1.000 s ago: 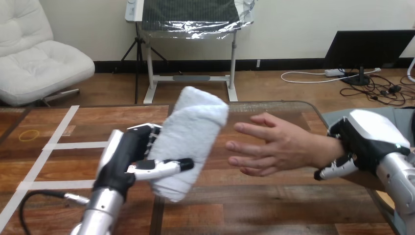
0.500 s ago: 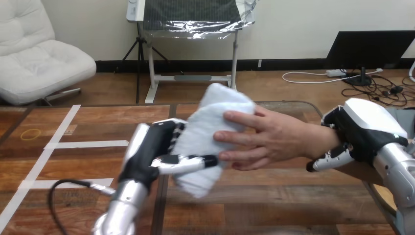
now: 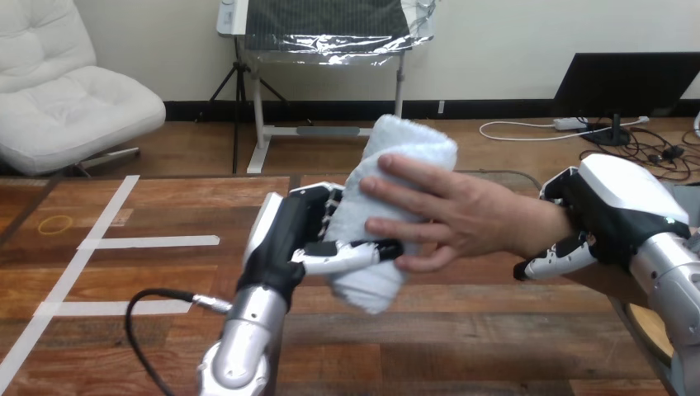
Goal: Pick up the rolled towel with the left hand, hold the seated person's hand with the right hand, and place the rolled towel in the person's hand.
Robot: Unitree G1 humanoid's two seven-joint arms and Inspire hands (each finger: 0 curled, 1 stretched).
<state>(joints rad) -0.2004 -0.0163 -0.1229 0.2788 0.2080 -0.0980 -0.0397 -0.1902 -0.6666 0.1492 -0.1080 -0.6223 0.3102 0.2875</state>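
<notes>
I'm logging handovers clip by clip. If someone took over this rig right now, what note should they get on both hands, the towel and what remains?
Left hand: shut on the rolled towel, holding it tilted above the wooden table.
Right hand: closed on the person's wrist, thumb beneath it.
Person's hand: fingers lie across the towel and touch it, but are not clearly closed round it.
Done: towel picked up, wrist held, towel brought against the person's hand.
Left: the person's hand should probably take hold of the towel before the left hand opens and draws back.
</notes>
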